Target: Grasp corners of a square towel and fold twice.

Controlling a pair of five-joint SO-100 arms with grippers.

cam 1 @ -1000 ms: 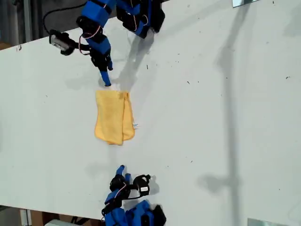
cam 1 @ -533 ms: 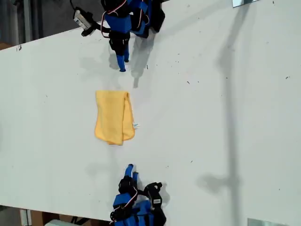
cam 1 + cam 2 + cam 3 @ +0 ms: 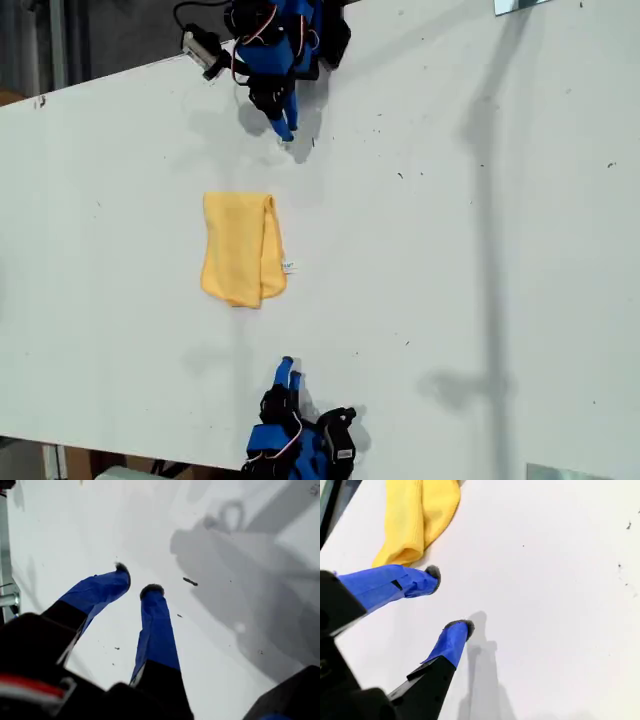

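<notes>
- Judging by its narrow shape, the towel [image 3: 240, 250] is already folded at least once. It lies flat on the table [image 3: 450, 250], with its white tag [image 3: 288, 267] sticking out of one long edge.
- My first gripper [image 3: 136, 580] hangs well apart from the towel over bare table. Its claw is released, narrowly parted and empty.
- My second gripper [image 3: 447, 600] is also released and holds nothing. The towel's rounded end [image 3: 400, 555] sits just beyond its fingertips.
- The second arm is probably the one nearer that rounded end, though the wrist view leaves some doubt.
- For the next fold, I would have each claw pinch every layer at an end corner, low against the table.
- Both claws should then lift together and carry that end evenly over the far end, so the stacked layers don't slip apart.
</notes>
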